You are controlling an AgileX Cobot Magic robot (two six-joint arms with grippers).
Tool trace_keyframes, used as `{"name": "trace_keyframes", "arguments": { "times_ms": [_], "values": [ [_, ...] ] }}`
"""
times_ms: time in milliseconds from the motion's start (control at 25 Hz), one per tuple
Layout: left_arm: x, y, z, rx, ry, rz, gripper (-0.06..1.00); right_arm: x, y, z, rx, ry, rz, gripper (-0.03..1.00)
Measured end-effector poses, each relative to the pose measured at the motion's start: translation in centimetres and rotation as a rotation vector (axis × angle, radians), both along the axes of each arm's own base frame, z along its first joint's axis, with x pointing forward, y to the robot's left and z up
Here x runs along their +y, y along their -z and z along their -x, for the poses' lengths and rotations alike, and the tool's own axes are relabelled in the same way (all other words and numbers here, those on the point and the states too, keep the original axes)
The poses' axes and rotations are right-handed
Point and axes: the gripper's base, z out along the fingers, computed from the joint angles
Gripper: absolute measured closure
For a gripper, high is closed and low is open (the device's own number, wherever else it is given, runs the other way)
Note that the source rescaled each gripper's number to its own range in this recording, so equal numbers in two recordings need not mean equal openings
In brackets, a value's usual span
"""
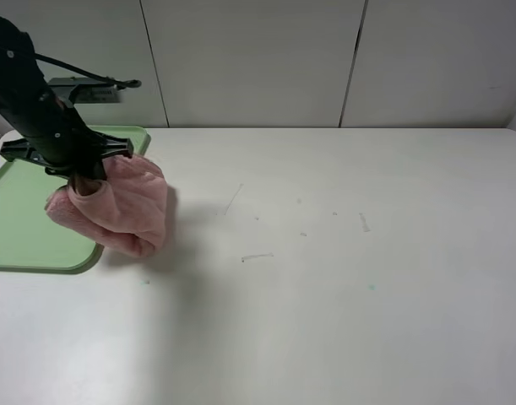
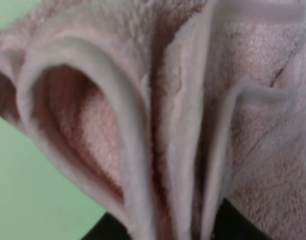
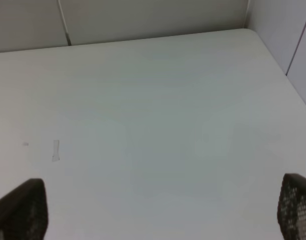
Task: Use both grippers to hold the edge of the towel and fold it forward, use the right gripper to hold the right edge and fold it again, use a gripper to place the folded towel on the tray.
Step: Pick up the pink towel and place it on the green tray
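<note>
My left tool [image 1: 82, 179] is clamped on the bunched pink towel [image 1: 122, 207], hanging over the green tray's [image 1: 21, 228] edge. I should move further over it, then lower flat. My right tool [image 3: 158, 210] stands apart, holding nothing.

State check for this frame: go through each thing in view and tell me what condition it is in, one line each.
towel: bunched in folds, gripped at its top, hanging partly over the tray's right edge and partly over the table.
tray: flat on the table, bare where visible.
left gripper: shut on the towel.
right gripper: open, holding nothing, above bare table.
table: a few small marks on its surface.
</note>
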Motion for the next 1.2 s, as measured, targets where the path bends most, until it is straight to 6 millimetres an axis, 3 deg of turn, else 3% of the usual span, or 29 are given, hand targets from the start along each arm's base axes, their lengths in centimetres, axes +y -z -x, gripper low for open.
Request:
{"name": "trace_keyframes", "arguments": {
  "times_ms": [720, 1200],
  "values": [
    [8.8, 0.0, -0.7, -0.053, -0.12, -0.114, 0.75, 0.0, 0.0, 0.0, 0.0, 0.0, 0.0, -0.03],
    [11.8, 3.7, 2.2, -0.062, -0.177, -0.091, 0.75, 0.0, 0.0, 0.0, -0.001, 0.0, 0.0, -0.03]
  ]
}}
